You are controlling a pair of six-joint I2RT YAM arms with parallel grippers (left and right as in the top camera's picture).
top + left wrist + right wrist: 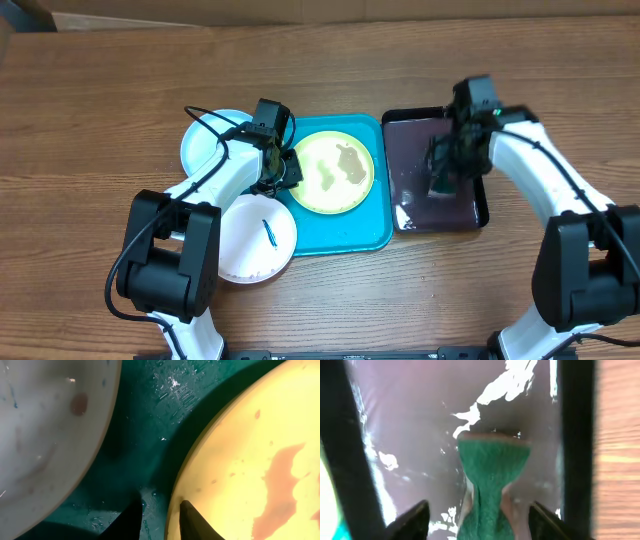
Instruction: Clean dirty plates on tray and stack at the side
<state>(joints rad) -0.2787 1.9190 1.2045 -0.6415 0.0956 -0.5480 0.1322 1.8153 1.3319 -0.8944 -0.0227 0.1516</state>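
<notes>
Plates left of tray [372, 232], mid-bench: blue plate [200, 150], white plate [240, 250]. Left gripper [160, 505] jaws narrow astride green plate [333, 172] rim on tray, pinch uncertain. Right gripper [487, 510] jaws opening around sponge [492, 465] over black tray [415, 140] toward right edge. Steady rim firmly; scrub smear [350, 163] flat, lightly.

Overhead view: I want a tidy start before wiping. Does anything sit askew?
The white plate overlaps the tray at its lower-left edge, part on it and part over the table, so it may rest tilted. The yellow-green plate lies fully inside.
</notes>
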